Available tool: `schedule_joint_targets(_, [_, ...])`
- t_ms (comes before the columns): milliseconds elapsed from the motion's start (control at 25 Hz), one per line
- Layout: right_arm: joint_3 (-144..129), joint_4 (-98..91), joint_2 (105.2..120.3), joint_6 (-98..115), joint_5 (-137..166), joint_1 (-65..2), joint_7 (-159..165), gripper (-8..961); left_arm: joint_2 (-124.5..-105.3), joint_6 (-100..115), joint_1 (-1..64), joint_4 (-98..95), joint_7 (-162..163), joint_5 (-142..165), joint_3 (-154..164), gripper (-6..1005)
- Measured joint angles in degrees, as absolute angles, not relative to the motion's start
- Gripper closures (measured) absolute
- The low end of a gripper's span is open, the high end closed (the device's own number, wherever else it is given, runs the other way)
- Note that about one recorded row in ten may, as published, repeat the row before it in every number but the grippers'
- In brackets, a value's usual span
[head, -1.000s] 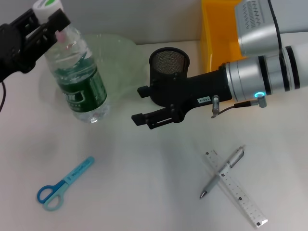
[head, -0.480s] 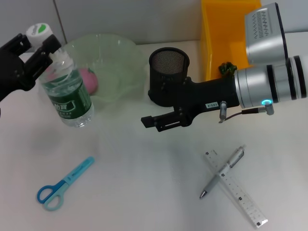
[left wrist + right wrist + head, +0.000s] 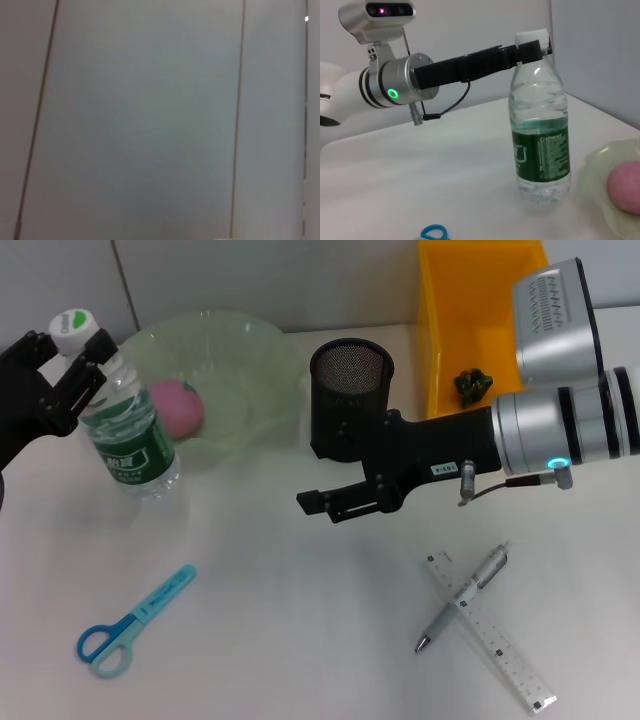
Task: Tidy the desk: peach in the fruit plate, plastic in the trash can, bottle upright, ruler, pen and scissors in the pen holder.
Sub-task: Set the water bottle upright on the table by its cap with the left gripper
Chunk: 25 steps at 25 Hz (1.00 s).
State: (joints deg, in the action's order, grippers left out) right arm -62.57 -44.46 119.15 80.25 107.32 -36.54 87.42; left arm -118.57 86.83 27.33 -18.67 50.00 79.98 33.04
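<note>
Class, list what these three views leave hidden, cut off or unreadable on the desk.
- Pen holder: head view, its base is hidden behind the right gripper.
- Trash can: head view, cut off by the top edge and covered by the right arm.
- Ruler: head view, markings too small to read.
- Left wrist view: only blank wall; the left gripper and the bottle do not appear.

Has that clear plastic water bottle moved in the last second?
Yes. The clear plastic water bottle, held at its neck by the left hand, shifted leftward off the pale green fruit plate and came upright.
</note>
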Motion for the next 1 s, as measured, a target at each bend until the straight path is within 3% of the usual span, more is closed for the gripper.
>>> schedule_joint_targets(1000, [-62.57, -43.59, 119.12, 79.57, 107.63, -36.54, 87.1, 180, -118.66, 78.56, 27.27, -15.64, 43.5, 79.53, 33.09, 558])
